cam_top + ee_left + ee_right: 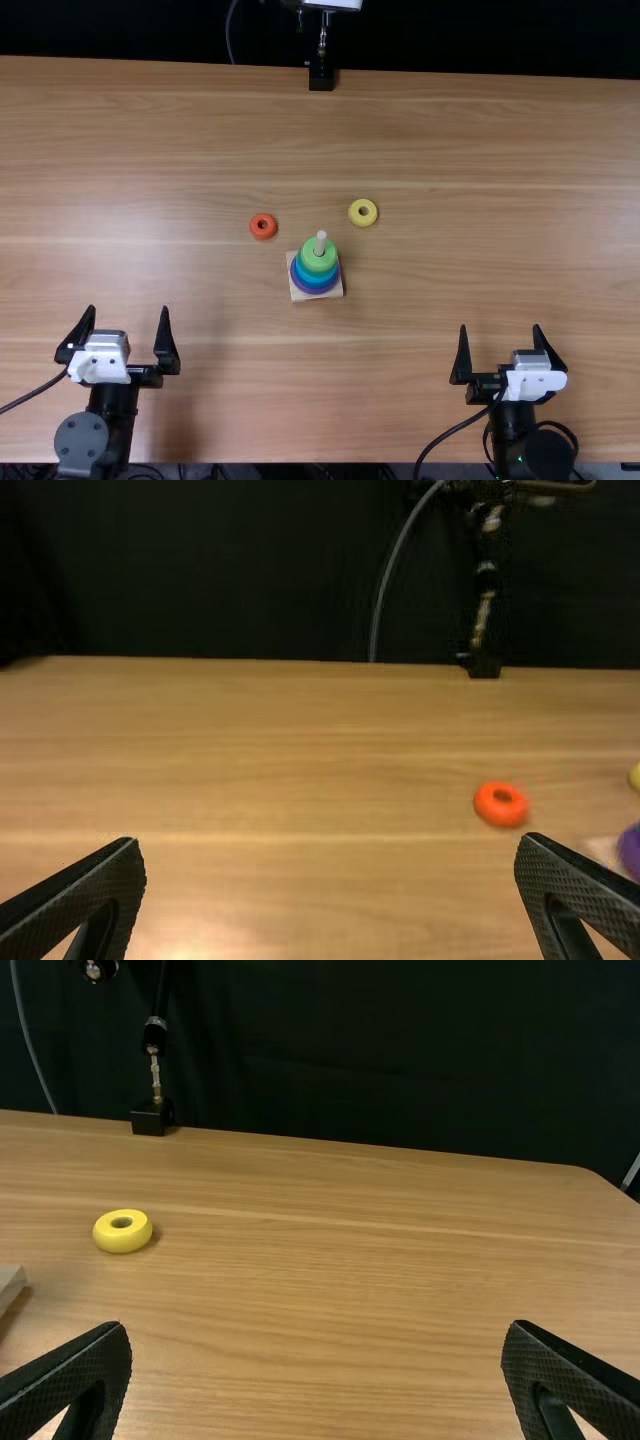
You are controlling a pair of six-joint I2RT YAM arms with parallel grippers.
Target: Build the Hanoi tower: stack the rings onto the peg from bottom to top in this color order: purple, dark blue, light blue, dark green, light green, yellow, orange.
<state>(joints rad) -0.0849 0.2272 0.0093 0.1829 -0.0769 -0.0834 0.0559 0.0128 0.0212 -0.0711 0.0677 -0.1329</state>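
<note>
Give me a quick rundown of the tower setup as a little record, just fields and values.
Stack: purple ring lowest, blue above, light green ring uppermost
Dark green: cannot be told from light green here
Peg: tip sticks up above the rings
Orange ring: loose on the table, at
Yellow ring: loose on the table, at
Left claw: open, empty, at
Right claw: open, empty, at
Remaining: yellow, then orange

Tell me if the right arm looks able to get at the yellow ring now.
Probably yes: its open end effector has nothing standing between it and the yellow ring, and the tower sits off to the side, though reach is a guess.
</note>
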